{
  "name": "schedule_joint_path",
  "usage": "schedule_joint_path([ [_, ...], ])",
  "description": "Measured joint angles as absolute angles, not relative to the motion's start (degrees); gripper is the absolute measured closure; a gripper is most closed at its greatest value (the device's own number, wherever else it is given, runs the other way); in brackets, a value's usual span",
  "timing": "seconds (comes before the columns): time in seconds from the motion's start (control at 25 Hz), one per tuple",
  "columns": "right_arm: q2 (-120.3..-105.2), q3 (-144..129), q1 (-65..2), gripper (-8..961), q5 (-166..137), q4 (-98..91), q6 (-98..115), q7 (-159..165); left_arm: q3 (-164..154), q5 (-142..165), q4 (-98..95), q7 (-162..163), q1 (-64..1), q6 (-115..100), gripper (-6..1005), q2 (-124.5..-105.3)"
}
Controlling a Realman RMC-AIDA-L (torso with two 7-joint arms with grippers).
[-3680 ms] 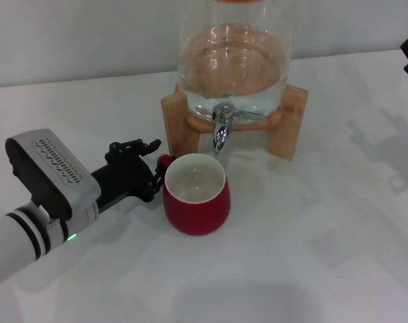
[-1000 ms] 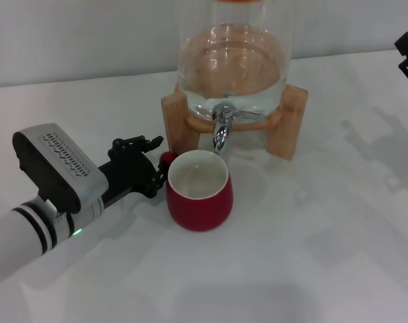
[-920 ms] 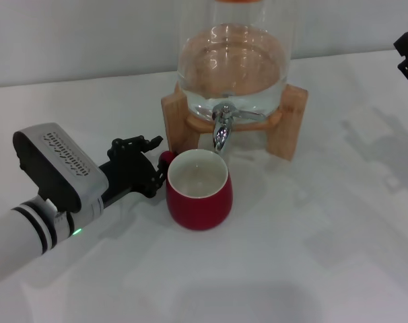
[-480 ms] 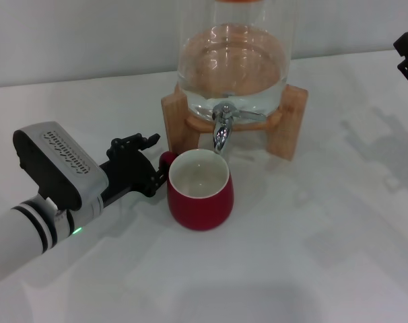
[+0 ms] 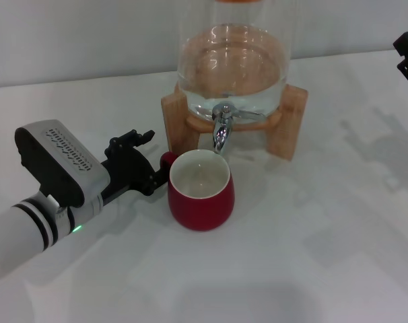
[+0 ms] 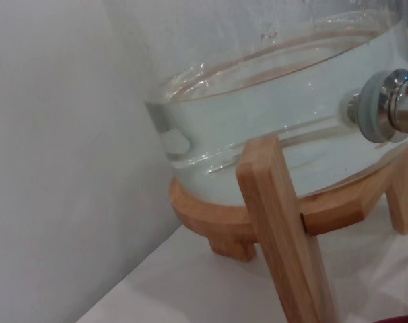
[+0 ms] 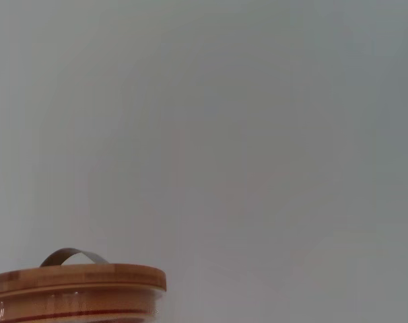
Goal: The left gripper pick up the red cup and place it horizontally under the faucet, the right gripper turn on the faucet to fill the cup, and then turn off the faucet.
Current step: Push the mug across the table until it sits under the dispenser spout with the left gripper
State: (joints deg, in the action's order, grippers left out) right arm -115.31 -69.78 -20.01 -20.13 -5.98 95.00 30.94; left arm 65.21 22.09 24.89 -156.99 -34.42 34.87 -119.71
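The red cup (image 5: 200, 194) stands upright under the faucet (image 5: 221, 128), its handle right at the open left pincer (image 5: 150, 158).

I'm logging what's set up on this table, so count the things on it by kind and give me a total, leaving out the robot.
Red cup: 1
Glass dispenser with water in it: 1
Wooden stand under the dispenser: 1
Faucet on the dispenser: 1
Wooden lid on the dispenser: 1
Total: 5
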Motion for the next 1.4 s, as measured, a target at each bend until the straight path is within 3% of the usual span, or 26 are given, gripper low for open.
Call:
schedule_joint_path([
  [0.52, -115.31, -69.8, -20.0, 160, -20.1, -6.0, 94.8, 30.9, 65.2, 22.0, 25.0, -157.1, -34.6, 34.8, 302, -119.68],
  [0.96, -115.31, -69.8, -20.0, 162, -19.9, -6.5, 94.5, 30.8, 65.2, 21.8, 25.7, -157.2, -34.5, 34.7, 124, -119.7],
  [1.4, -115.31, -69.8, -20.1, 167, -19.8, -6.8, 94.4, 30.7, 64.0, 22.1, 27.3, -157.5, -33.8, 31.9, 124, -119.71],
])
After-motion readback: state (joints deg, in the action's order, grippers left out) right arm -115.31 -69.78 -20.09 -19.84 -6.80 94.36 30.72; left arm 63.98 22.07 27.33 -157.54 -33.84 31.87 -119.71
